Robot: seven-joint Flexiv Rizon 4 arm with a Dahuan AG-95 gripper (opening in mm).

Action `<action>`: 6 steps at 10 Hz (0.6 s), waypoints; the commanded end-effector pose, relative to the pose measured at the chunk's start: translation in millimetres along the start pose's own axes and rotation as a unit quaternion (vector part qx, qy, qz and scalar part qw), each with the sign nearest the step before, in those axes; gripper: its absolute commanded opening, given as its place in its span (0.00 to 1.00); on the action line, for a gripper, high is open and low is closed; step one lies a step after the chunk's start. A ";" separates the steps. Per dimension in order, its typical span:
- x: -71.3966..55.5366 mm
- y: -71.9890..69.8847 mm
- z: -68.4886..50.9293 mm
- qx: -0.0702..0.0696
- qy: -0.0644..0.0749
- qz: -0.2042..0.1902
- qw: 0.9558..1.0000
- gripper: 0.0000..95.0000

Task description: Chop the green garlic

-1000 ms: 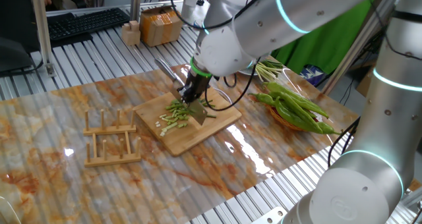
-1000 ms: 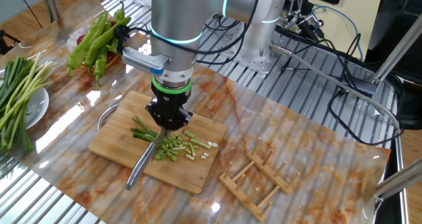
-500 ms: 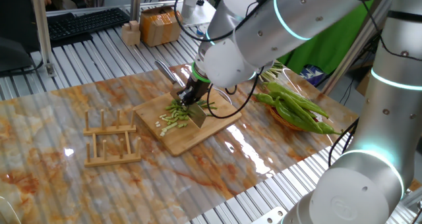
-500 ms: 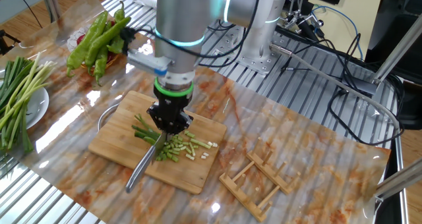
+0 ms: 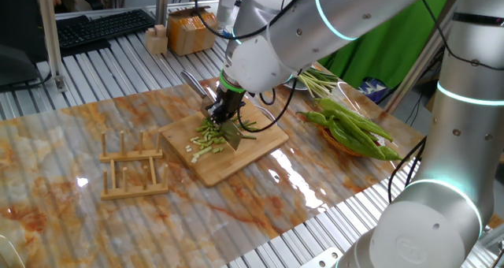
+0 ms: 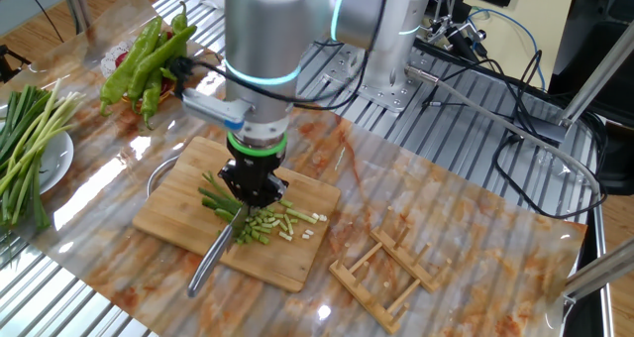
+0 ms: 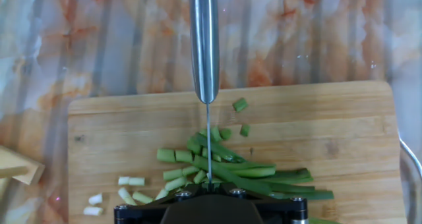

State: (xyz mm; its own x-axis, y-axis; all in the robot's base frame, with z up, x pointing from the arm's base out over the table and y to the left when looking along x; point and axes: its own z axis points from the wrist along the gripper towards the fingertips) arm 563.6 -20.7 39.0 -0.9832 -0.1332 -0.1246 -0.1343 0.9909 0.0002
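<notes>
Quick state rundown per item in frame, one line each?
Two-finger claw: shut on the steel knife, pointing down.
Steel knife: blade edge down on the stalks.
Thin green garlic stalks: partly chopped; short bits one side of the blade, longer lengths the other.
Wooden cutting board: flat under the garlic.
Glossy green peppers: whole.
Long whitish-ended stalks: uncut.

The silver arm bends down over the table, wrist vertical, its gripper (image 6: pixel 254 186) pointing straight down, jaws clamped on the knife.
</notes>
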 end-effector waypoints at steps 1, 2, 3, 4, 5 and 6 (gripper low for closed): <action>-0.2 0.6 -16.0 0.002 0.006 0.000 1.000 0.00; 0.0 0.7 -16.0 0.002 0.005 0.001 1.000 0.00; -0.1 0.7 -16.6 0.002 0.005 0.002 1.000 0.00; -0.5 0.4 -18.7 0.004 0.006 0.003 1.000 0.00; -0.5 0.3 -19.9 0.003 0.006 0.003 1.000 0.00; 0.0 0.5 -18.1 0.002 0.005 0.003 1.000 0.00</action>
State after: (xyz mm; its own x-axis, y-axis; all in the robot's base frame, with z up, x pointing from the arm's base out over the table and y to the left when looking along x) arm 560.5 -19.0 55.5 -0.9853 -0.1293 -0.1115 -0.1309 0.9914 0.0065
